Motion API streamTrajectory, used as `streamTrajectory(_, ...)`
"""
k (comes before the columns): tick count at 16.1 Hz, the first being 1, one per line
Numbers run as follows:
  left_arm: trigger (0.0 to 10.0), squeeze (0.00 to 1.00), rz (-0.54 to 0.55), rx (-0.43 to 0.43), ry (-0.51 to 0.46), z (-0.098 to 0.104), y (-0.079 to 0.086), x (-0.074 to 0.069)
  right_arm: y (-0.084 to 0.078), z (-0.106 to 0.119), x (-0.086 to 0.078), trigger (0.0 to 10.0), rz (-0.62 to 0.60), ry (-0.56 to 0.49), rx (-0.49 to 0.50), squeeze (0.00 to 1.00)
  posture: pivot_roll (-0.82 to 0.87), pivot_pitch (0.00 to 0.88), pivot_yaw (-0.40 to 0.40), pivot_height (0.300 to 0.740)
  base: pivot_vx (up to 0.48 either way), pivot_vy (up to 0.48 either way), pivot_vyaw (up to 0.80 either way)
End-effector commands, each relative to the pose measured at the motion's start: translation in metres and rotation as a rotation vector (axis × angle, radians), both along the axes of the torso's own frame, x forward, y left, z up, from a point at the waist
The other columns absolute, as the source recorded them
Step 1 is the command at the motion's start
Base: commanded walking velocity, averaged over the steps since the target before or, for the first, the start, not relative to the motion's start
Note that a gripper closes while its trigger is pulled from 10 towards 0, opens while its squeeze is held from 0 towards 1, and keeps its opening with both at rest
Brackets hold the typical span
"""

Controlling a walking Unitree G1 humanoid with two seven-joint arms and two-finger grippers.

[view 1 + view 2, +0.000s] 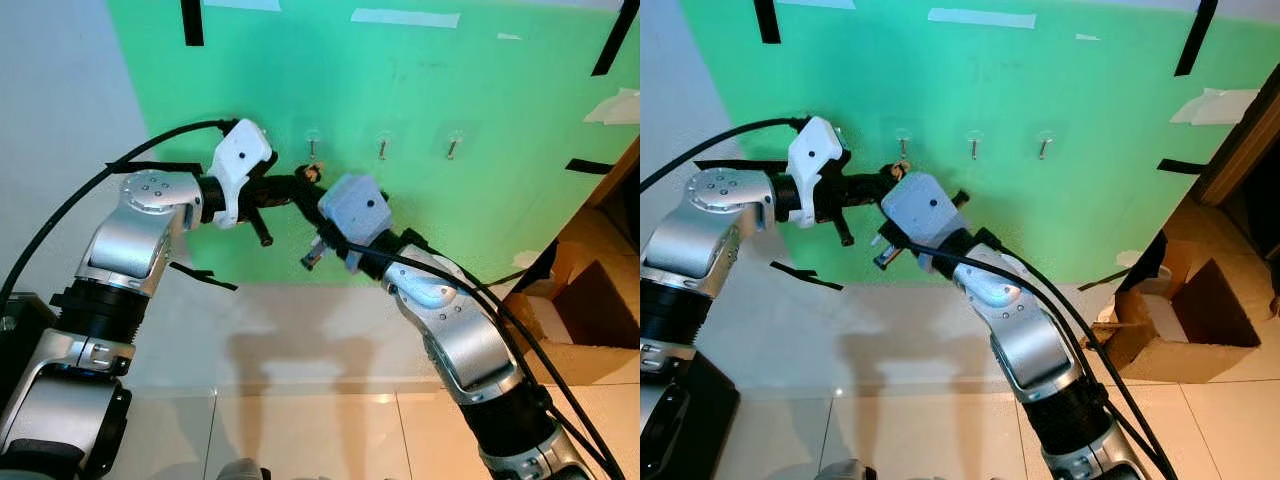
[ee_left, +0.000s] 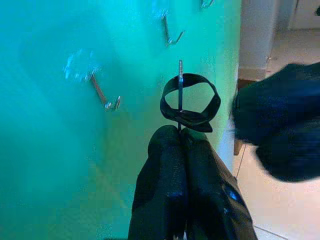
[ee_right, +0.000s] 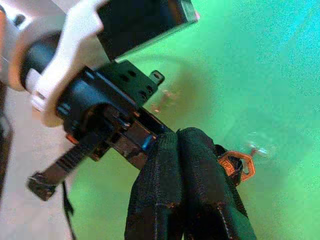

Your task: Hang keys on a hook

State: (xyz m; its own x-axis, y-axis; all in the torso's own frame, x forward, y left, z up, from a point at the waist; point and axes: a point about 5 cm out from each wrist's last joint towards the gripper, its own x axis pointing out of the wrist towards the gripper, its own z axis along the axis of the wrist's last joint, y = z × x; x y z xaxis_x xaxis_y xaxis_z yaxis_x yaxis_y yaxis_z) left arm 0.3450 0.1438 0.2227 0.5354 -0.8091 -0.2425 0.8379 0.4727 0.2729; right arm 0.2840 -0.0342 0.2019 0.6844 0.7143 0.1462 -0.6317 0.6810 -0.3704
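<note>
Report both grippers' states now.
Left gripper: shut on the black key loop.
Right gripper: fingers together; holding anything cannot be told.

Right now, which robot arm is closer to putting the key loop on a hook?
Probably the left. The left gripper pinches the black key loop shut between its fingers, right beside the nearest hook on the green wall. The right gripper sits just behind, fingers together.

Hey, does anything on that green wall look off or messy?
Yes. Black tape strips sit at odd angles around the green sheet, and a white patch at its right edge is peeling. The three hooks look straight.
</note>
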Motion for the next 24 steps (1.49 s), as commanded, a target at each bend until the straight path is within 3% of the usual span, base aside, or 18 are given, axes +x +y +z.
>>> streamTrajectory(1, 10.0, 0.0, -0.017, -0.012, 0.003, 0.002, -0.003, -0.002, -0.003, 0.004, 0.004, 10.0, -0.023, -0.036, -0.014, 0.0, 0.05, 0.0, -0.044, 0.74, 0.0, 0.0, 0.0)
streamTrajectory(6, 10.0, 0.0, -0.034, -0.015, 0.014, 0.002, -0.005, -0.003, -0.005, 0.003, 0.009, 10.0, -0.083, -0.099, -0.071, 0.0, 0.04, 0.0, -0.038, 0.74, 0.0, 0.0, 0.0)
streamTrajectory(16, 10.0, 0.0, -0.004, -0.006, 0.025, -0.001, -0.002, -0.001, -0.025, 0.011, 0.021, 10.0, -0.236, -0.157, -0.013, 0.0, 0.04, 0.0, -0.041, 0.74, 0.0, 0.0, 0.0)
streamTrajectory(19, 10.0, 0.0, 0.027, -0.008, 0.028, 0.0, -0.001, 0.002, -0.016, 0.004, 0.007, 10.0, -0.047, -0.11, -0.022, 0.0, 0.04, 0.0, -0.044, 0.74, 0.0, 0.0, 0.0)
streamTrajectory(20, 10.0, 0.0, 0.027, -0.011, 0.028, 0.0, -0.002, 0.002, -0.016, 0.002, 0.006, 10.0, -0.051, -0.111, -0.027, 0.95, 0.04, 0.0, -0.044, 0.74, 0.0, 0.0, 0.0)
streamTrajectory(21, 10.0, 0.0, 0.02, -0.024, 0.03, 0.002, -0.003, 0.001, -0.013, -0.001, 0.005, 10.0, -0.044, -0.118, -0.058, 1.0, 0.04, 0.0, -0.044, 0.74, 0.0, 0.0, 0.0)
streamTrajectory(24, 10.0, 0.0, 0.017, -0.031, 0.036, 0.002, -0.004, 0.001, -0.013, -0.006, 0.007, 10.0, -0.065, -0.189, -0.173, 1.0, 0.04, 0.0, -0.044, 0.74, 0.0, 0.0, 0.0)
